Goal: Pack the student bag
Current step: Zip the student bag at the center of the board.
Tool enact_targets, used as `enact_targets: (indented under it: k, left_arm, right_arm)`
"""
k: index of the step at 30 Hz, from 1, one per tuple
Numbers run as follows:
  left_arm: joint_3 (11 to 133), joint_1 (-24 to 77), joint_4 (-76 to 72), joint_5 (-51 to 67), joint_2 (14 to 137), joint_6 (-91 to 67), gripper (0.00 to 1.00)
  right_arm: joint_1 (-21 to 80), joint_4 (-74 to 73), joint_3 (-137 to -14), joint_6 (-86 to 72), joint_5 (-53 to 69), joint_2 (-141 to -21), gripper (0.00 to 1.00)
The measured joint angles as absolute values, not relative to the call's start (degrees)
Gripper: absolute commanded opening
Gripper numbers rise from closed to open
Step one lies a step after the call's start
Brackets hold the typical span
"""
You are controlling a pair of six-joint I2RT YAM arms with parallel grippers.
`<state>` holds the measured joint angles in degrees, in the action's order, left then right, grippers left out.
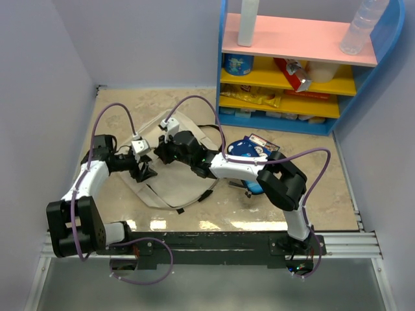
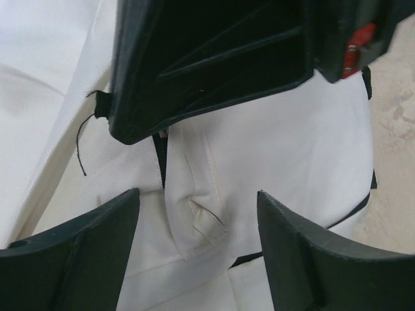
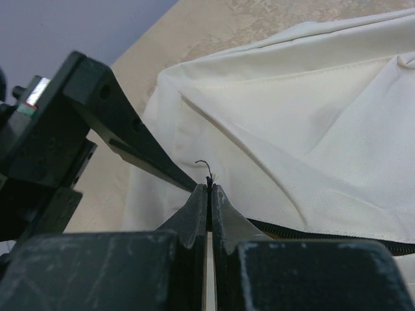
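The student bag (image 1: 175, 188), a cream canvas backpack with black straps, lies flat on the table between both arms. My right gripper (image 3: 209, 186) is shut on a thin black zipper pull (image 3: 209, 177) with a frayed thread, right at the bag's dark zipper line (image 3: 324, 232). In the top view the right gripper (image 1: 162, 153) sits over the bag's upper left part. My left gripper (image 2: 198, 194) is open, its fingers either side of a folded cream flap (image 2: 204, 220) and holding nothing. It hovers at the bag's left edge (image 1: 148, 170), close to the right gripper (image 2: 214, 58).
A blue shelf unit (image 1: 295, 65) with pink and yellow boards stands at the back right, holding bottles (image 1: 363, 26) and packets. A blue pouch and book (image 1: 249, 150) lie just right of the bag. Grey walls close in on the left and right.
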<state>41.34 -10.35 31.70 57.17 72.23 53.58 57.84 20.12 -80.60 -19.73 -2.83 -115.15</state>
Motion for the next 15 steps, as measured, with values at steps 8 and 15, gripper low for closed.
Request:
enact_targets:
  k: [8, 15]
  left_arm:
    - [41.34, -9.69, 30.92, 57.21, 75.7, 54.17, 0.2]
    - [41.36, -8.69, 30.7, 56.66, 76.07, 53.21, 0.0]
  right_arm:
    - [57.84, 20.1, -80.6, -20.67, -1.74, -115.15, 0.0]
    - [57.36, 19.53, -80.6, -20.99, -2.5, -115.15, 0.0]
